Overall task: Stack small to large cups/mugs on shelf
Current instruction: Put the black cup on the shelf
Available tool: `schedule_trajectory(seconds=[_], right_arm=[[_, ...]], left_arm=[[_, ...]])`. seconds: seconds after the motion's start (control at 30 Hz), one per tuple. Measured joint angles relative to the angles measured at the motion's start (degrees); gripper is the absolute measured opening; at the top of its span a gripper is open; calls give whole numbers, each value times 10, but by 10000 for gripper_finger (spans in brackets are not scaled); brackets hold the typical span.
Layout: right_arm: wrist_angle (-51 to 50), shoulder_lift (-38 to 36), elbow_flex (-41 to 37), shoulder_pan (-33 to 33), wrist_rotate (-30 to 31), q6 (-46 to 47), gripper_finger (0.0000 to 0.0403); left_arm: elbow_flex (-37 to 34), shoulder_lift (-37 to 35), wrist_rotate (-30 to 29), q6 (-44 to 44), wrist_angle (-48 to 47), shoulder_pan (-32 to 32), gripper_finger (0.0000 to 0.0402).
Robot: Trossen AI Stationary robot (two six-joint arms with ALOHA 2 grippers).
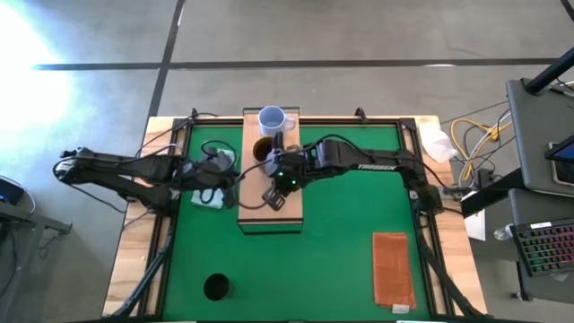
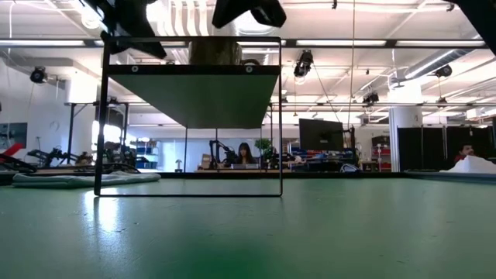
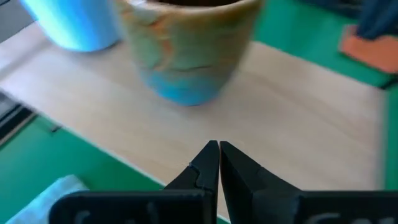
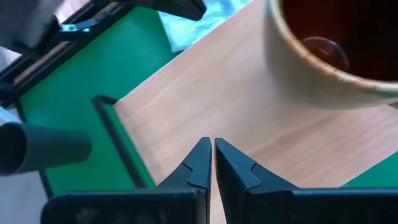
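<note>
Both my jaws are clenched empty over the shelf (image 1: 271, 211): left gripper (image 3: 219, 163) facing the brown mug (image 3: 189, 50), right gripper (image 4: 212, 163) beside it.

Brown mug (image 1: 262, 149): largely covered by the right arm in the high view; cut by the frame edge in both wrist views.
Pale blue mug (image 3: 71, 25): blurred, cropped in the left wrist view.
Shelf (image 2: 194, 97): its top is out of sight in the low view.
Reddish mat (image 3: 373, 50): a blurred sliver at the frame edge.
</note>
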Motion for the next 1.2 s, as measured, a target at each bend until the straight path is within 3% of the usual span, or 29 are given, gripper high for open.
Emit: schedule_trajectory(seconds=[0.23, 0.47, 0.6, 0.73, 1.2], right_arm=[[2, -16, 0, 20, 3, 4, 13], [1, -27, 0, 40, 5, 26, 13], [-7, -33, 0, 51, -3, 43, 13], [-9, -36, 0, 57, -11, 50, 13], [-8, -40, 0, 61, -15, 23, 13]], left_arm=[[0, -35, 4, -32, 3, -62, 4], [-8, -48, 7, -56, 3, -95, 52], [-9, -51, 43, -77, -22, -115, 74], [-10, -52, 68, -82, -27, -146, 76], [-10, -89, 69, -83, -27, -248, 77]])
